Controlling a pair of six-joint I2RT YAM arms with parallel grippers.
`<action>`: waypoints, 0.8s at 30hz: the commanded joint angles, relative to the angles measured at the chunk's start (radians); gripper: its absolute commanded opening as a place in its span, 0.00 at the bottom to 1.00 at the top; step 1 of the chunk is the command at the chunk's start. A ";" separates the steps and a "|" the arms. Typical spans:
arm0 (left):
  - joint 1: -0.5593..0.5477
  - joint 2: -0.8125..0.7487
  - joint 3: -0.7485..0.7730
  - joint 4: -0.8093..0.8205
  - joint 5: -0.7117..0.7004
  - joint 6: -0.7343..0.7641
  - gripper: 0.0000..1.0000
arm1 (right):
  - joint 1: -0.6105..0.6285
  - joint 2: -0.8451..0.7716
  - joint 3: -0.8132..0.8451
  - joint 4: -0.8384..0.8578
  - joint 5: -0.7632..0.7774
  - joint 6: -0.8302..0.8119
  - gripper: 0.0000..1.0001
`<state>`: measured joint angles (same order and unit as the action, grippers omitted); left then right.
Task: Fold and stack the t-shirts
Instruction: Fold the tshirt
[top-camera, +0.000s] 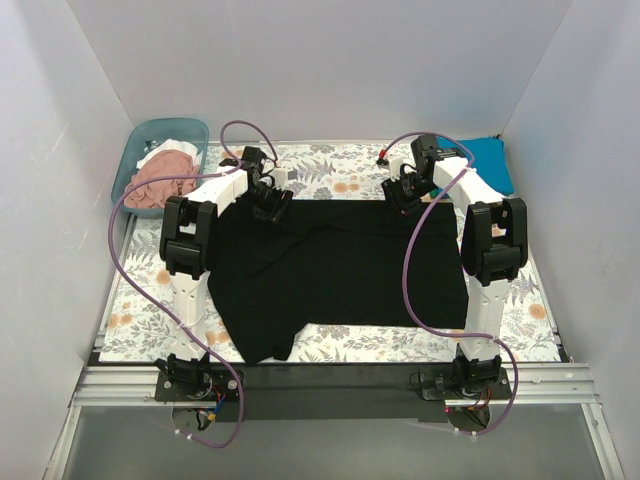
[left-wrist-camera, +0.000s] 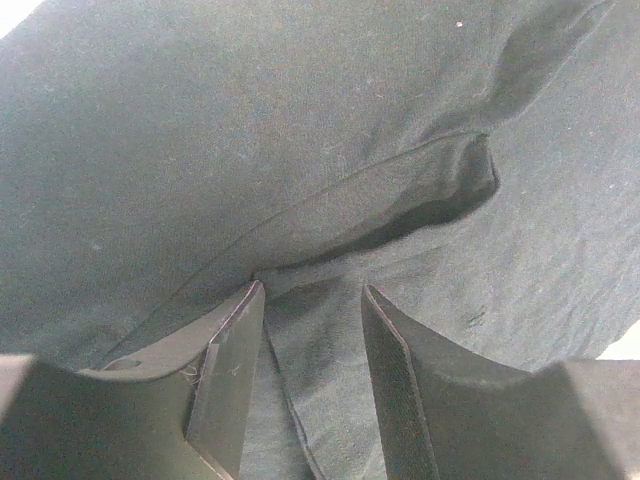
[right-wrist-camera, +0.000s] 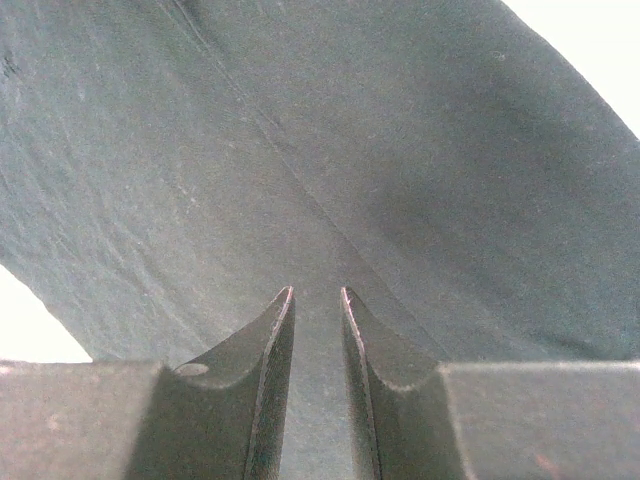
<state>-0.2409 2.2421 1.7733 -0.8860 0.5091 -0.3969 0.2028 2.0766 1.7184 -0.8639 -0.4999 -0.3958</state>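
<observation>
Poised over the black t-shirt (top-camera: 340, 270), lying spread on the desk (top-camera: 520, 320), at its far edge with left hand (left-wrist-camera: 312, 290) open and right hand (right-wrist-camera: 315, 292) partly closed, apparently readying an even fold.

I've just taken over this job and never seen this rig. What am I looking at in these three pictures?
Two robot arms stand at the table's near edge. The wide picture looks down from above and behind them; the two close-ups come from the wrist cameras. A black t-shirt lies spread on the floral cloth. The left end effector and right end effector each hover near its far edge. The teal tub at far left holds pink cloth; blue cloth lies at far right.
</observation>
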 joint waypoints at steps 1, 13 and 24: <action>-0.003 -0.032 0.003 -0.002 -0.052 0.023 0.43 | -0.003 -0.032 -0.002 0.000 -0.017 -0.008 0.31; 0.000 -0.042 0.025 0.001 -0.099 0.015 0.43 | -0.005 -0.030 -0.010 0.000 -0.012 -0.014 0.31; -0.001 -0.059 0.026 0.018 -0.147 0.010 0.45 | -0.005 -0.027 -0.016 0.000 -0.019 -0.011 0.31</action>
<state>-0.2462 2.2398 1.7817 -0.8825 0.4294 -0.4004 0.2028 2.0766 1.7035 -0.8642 -0.5003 -0.3965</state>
